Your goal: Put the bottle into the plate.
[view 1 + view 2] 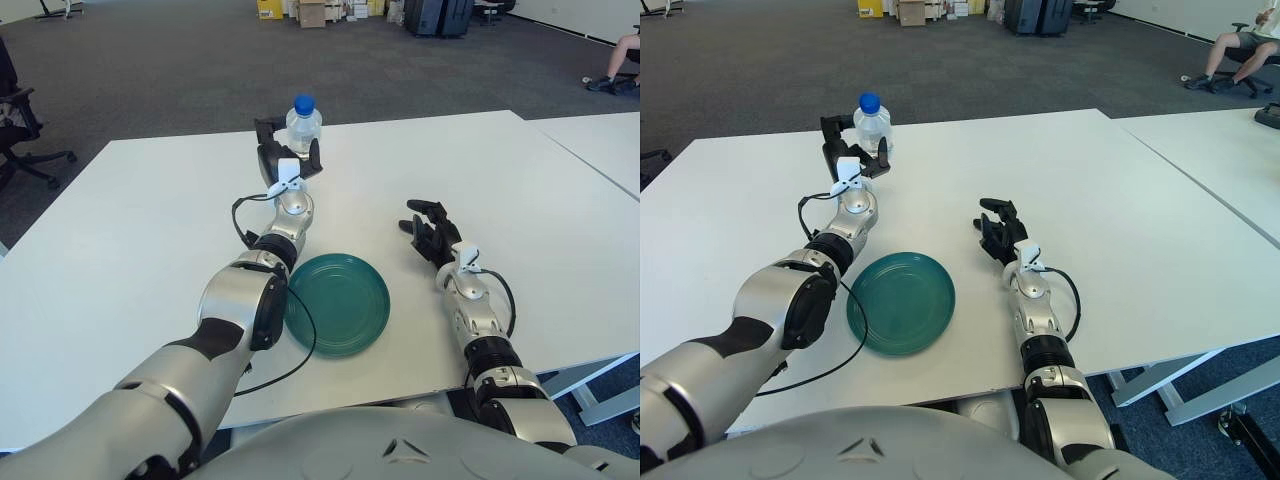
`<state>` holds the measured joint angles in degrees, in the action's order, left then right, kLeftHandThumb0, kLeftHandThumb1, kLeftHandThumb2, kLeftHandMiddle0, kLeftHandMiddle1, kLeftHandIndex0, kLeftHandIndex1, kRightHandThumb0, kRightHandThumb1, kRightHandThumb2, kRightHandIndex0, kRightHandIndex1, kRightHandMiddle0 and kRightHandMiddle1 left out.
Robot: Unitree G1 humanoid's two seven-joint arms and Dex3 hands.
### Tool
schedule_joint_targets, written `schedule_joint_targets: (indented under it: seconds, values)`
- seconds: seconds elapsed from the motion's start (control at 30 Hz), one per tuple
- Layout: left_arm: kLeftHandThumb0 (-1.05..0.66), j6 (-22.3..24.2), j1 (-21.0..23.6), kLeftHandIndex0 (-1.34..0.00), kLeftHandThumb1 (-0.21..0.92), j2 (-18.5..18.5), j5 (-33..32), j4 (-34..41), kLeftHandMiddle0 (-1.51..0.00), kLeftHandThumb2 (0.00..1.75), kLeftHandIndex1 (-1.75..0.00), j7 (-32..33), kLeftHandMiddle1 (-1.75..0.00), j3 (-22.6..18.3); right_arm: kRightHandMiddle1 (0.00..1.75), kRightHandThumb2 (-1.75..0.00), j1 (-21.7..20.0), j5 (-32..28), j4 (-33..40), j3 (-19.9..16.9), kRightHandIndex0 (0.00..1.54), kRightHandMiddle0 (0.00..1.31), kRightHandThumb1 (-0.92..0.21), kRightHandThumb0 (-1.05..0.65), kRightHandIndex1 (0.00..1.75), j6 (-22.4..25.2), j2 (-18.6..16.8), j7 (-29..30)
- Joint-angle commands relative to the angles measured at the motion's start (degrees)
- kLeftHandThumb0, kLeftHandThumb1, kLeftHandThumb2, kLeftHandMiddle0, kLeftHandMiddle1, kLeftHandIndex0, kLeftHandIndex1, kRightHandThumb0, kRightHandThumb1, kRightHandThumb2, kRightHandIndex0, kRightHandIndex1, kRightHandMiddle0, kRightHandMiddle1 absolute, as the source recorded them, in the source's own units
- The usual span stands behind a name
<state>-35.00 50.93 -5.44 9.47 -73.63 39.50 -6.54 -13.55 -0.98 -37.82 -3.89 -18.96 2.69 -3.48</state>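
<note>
The left hand (pixel 287 160) is reaching far out across the white table (pixel 120 240), near its back edge. Its dark fingers (pixel 266 152) are curling around the lower body of the bottle (pixel 303 122), one showing on either side of it, and the grip appears closed on the bottle. The bottle is clear with a blue cap, and it is standing upright in the hand, well beyond the plate. Whether its base is touching the table surface cannot be told, as the hand is covering it. A black cable (pixel 240 215) is looping out beside the left wrist, and another run of it is trailing along the forearm.

The green plate (pixel 338 302) is lying flat on the table nearer the robot, between the two forearms, with nothing in it.

The right hand (pixel 432 233) is showing to the right of the plate, low over the table, with its dark fingers loosely bent and holding nothing.

A second white table (pixel 600 140) is standing just beside the first on the right.
</note>
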Motion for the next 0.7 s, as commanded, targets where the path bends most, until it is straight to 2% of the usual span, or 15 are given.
schedule_joint_targets:
  seconds: [0.0, 0.37, 0.67]
  values:
    - [-0.50, -2.81, 1.25, -0.65, 0.26, 0.77, -0.65, 2.11, -1.23, 1.37, -1.75, -2.19, -1.75, 0.15, 1.09, -0.70, -1.15, -0.45, -0.78, -0.33, 0.34, 0.00, -0.92, -0.63, 0.74, -0.39, -0.30, 0.21]
    - [-0.50, -7.18, 0.20, -0.67, 0.24, 0.80, -2.18, 4.30, -1.23, 1.39, -1.75, -8.89, -1.75, -0.23, 1.13, -0.67, -1.74, -1.40, -1.71, -0.95, 0.33, 0.00, -0.92, -0.67, 0.75, -1.22, -0.53, -0.61]
    - [-0.50, -8.90, -0.94, -0.67, 0.24, 0.64, -2.28, 7.04, -1.23, 1.40, -1.75, -11.82, -1.75, 0.60, 1.16, -0.65, -1.56, -1.56, -1.01, -1.15, 0.32, 0.00, -0.92, -0.69, 0.78, -0.43, -0.74, -0.93]
